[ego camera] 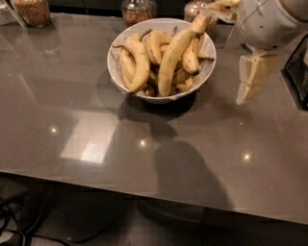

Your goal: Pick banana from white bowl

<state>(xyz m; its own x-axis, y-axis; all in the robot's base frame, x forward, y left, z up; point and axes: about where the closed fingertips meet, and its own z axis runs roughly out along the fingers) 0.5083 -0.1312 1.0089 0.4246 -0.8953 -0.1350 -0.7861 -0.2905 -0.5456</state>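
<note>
The white bowl (114, 72) stands on the grey table at the back centre and holds several bananas. The longest banana (172, 56) is almost straight. It lies on top of the pile, running from the bowl's front up to its stem end over the far right rim. Shorter, curved bananas (137, 60) lie to its left. My gripper (252, 79) hangs to the right of the bowl, well above the table, pointing down and apart from the bowl and the bananas.
Three glass jars stand along the table's back edge, one at the left (31, 10), one behind the bowl (138, 9) and one right of it (195, 8). A dark object (298, 72) sits at the right edge. The table's front edge (144, 180) runs across the foreground.
</note>
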